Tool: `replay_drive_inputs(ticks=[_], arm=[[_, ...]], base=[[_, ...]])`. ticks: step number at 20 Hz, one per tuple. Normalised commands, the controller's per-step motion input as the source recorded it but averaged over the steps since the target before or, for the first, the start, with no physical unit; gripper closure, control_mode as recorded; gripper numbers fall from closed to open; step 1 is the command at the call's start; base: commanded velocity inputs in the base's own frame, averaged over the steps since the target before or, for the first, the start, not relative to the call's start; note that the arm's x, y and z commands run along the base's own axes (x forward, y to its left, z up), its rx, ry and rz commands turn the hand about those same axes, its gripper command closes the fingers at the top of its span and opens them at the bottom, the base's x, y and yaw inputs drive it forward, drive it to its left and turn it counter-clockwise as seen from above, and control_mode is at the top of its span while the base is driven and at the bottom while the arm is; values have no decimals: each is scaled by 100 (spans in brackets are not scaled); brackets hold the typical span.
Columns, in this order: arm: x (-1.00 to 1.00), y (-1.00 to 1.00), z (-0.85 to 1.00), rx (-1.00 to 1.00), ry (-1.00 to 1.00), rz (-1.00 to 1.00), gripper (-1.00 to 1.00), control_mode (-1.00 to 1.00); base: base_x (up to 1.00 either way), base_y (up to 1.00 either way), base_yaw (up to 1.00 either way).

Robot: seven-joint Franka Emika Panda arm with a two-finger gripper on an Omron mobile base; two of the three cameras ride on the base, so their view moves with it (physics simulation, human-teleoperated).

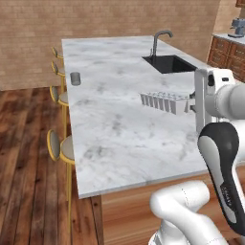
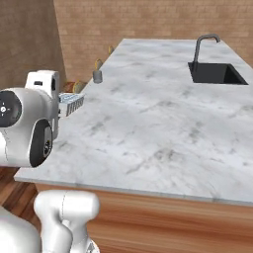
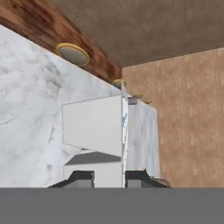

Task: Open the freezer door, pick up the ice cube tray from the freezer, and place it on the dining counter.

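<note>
Evenly and brightly lit throughout, flat rendered light with no visible source and no glare on the large white-grey marble island top [image 1: 115,124]. Only faint, soft shading under the pale ridged rectangular tray [image 1: 165,102] and inside the black sink basin [image 1: 170,63]. Slightly soft and low in detail everywhere, brick walls and wood floor smeared, edges undistorted.

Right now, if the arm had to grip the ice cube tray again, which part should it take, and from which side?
Probably a short end wall, as the gripper does now: the ice cube tray is long and thin, and it hangs level above the dining counter. Come in along its length, from the robot's side.
</note>
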Motion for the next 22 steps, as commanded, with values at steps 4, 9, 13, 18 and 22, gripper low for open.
replay_drive_inputs(ticks=[4, 9, 13, 18, 22], arm=[[99, -8, -72, 9, 20, 41, 100, -100], [99, 0, -74, 1, 17, 32, 100, -100], [99, 4, -74, 0, 11, 25, 100, -100], [92, 4, -70, 0, 1, 13, 100, -100], [91, 0, -35, 0, -1, -1, 100, -100]], base=[[0, 0, 0], [0, 0, 0], [0, 0, 0], [0, 0, 0], [0, 0, 0]])
